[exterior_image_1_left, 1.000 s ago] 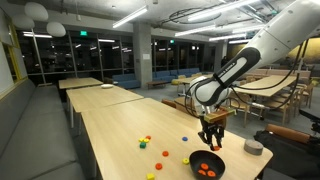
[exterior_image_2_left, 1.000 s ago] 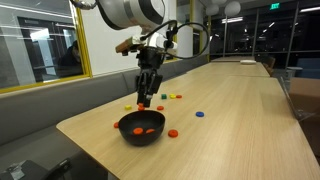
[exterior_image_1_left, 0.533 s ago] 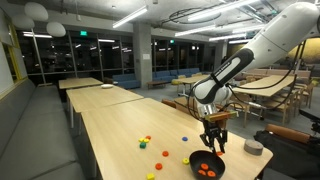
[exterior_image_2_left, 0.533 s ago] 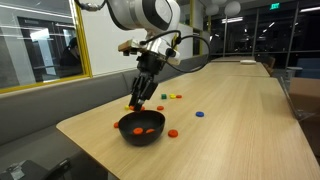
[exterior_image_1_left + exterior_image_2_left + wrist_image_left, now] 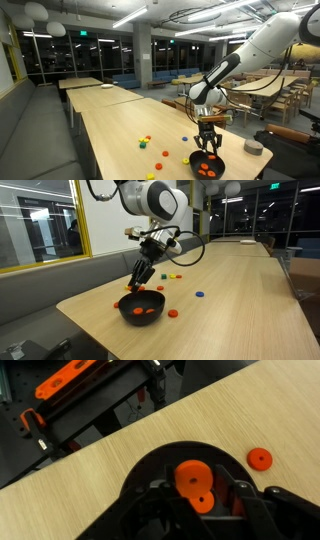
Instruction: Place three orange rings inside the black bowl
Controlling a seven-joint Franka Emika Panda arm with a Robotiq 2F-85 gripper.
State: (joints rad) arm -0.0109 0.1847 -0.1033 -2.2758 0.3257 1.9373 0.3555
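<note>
step: release ring | gripper (image 5: 209, 147) pinching orange ring (image 5: 203, 502) over black bowl (image 5: 142, 318) | do: open above centre, lift straight

Looked down the length of the long table (image 5: 110, 125) in an exterior view, set well back, arm (image 5: 240, 60) on the right of frame. Sat lower and much closer off the near corner in an exterior view, facing across the black bowl (image 5: 142, 312). Caught that bowl, arm and tabletop in both exterior views. From the wrist, stared nearly straight down into the bowl, super close.
</note>
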